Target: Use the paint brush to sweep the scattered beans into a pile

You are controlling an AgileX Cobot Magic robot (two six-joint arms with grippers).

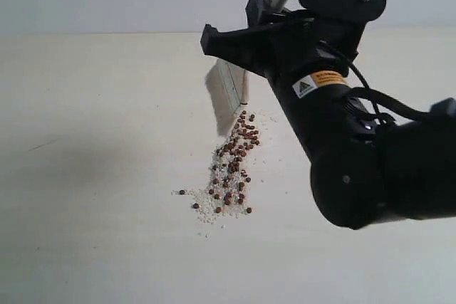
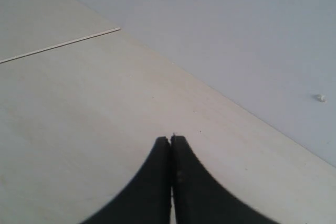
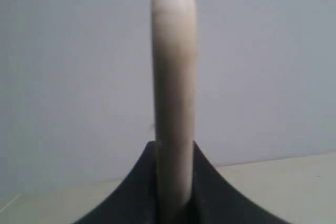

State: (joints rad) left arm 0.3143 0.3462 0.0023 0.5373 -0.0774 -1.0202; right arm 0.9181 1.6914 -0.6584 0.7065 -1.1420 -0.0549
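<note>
Right gripper [image 1: 231, 51] was clamped on the paint brush [image 1: 229, 90], jaws pinched on the pale handle [image 3: 173, 77] (the right wrist view showed the handle standing straight up out of the jaws). Brush hung head-down, ferrule [image 1: 234, 80] below the fingers, bristles [image 1: 219, 108] toward the table [image 1: 92, 140]. Couldn't tell whether the tips were touching the surface or just above it.

Key relation: the beans [image 1: 234, 158] lay in a long narrow streak, not a compact pile. Its long axis ran diagonally in the exterior view, from right beside the bristles down toward the camera and slightly left. So the brush sat at the far end of the streak. The densest beans were just beside the bristles; the looser ones and whitish grains fanned out at the near end.

My read: a stroke along that axis, toward the camera, would drag the far end into the near one. The wide face of the brush looked turned partly edge-on to that line, so it may have needed squaring up.

Left gripper [image 2: 170, 140] had its jaws pressed together on nothing, over bare table, well apart from the beans; the right arm was the nearer one
</note>
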